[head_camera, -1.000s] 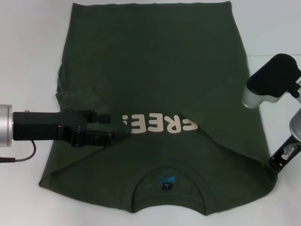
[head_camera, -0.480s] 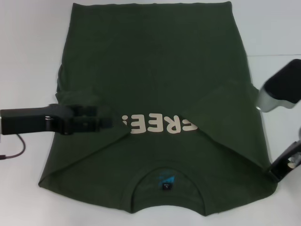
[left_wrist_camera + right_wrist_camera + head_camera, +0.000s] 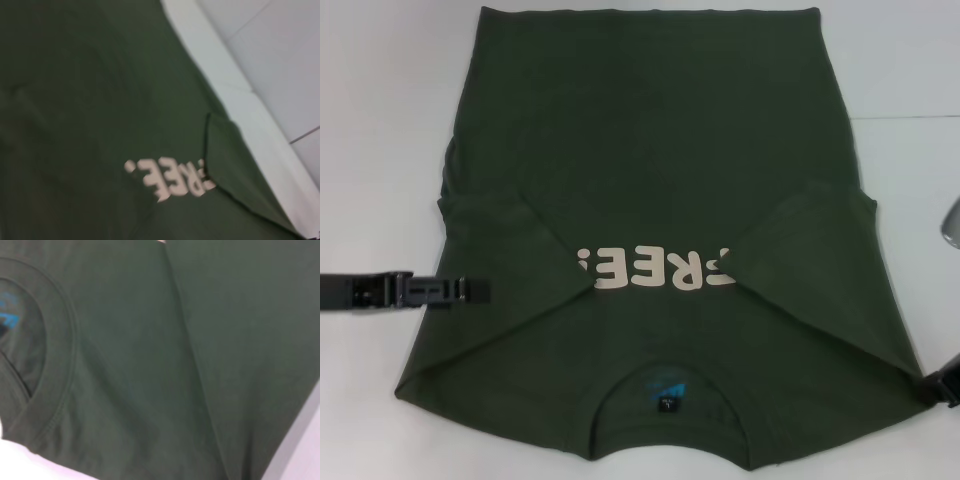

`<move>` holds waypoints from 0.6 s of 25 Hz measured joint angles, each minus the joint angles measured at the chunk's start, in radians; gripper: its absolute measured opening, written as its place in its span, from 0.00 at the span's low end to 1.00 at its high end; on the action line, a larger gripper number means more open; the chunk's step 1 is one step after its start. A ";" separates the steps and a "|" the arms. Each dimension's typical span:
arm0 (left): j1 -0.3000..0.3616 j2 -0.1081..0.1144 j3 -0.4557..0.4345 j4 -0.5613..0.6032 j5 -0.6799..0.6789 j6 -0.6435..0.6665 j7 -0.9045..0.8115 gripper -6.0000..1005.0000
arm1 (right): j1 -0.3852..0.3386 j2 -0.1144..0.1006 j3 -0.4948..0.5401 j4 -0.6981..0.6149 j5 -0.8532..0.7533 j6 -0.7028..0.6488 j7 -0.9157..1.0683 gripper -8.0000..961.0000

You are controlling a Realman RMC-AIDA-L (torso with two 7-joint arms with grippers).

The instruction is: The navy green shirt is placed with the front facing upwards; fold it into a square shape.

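Navy green shirt [image 3: 655,200] flat on white table [image 3: 380,120], both sleeves folded inward over lettering. Left gripper [image 3: 470,291] at shirt's left edge; right gripper [image 3: 942,386] at right edge.

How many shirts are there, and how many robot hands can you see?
Shirts: 1, the navy green shirt.
Robot hands: 2, the left gripper and the right gripper.
Total: 3.

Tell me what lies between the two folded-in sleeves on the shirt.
In the head view, the cream lettering on the navy green shirt spans the gap, its ends tucked under both sleeve flaps.
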 joint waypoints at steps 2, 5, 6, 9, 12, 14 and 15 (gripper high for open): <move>-0.001 0.001 0.000 0.009 0.026 0.012 -0.040 0.89 | -0.016 0.000 0.020 -0.005 0.003 -0.002 -0.013 0.05; -0.002 0.001 -0.002 0.028 0.052 0.020 -0.087 0.89 | -0.035 0.000 0.050 -0.010 0.004 -0.004 -0.030 0.05; -0.001 0.001 -0.005 0.037 0.062 0.019 -0.104 0.89 | -0.038 0.000 0.059 -0.011 0.004 -0.004 -0.035 0.05; 0.000 0.001 -0.012 0.062 0.099 0.013 -0.150 0.89 | -0.044 0.000 0.090 -0.011 0.005 -0.004 -0.052 0.05; -0.001 0.002 -0.011 0.062 0.116 0.012 -0.165 0.89 | -0.046 0.002 0.109 -0.010 0.010 0.003 -0.063 0.05; -0.002 0.002 -0.008 0.059 0.119 0.012 -0.168 0.89 | -0.046 0.003 0.111 -0.007 0.024 0.010 -0.067 0.05; -0.001 0.001 -0.006 0.059 0.123 0.012 -0.174 0.89 | -0.045 0.003 0.111 -0.006 0.032 0.012 -0.067 0.05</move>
